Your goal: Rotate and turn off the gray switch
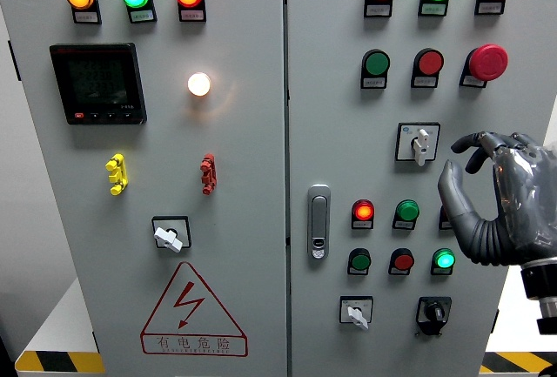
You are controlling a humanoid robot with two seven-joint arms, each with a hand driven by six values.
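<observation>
Your right hand (496,198), glossy gray with jointed fingers, hovers loosely curled and empty just right of the gray switch (419,144): a pale lever knob on a square plate on the matte cabinet's right door (331,72).

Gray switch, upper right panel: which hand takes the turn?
Right. The right hand hovers open just right of the gray switch, fingers curled toward it but not touching. No left hand is in view.
</observation>
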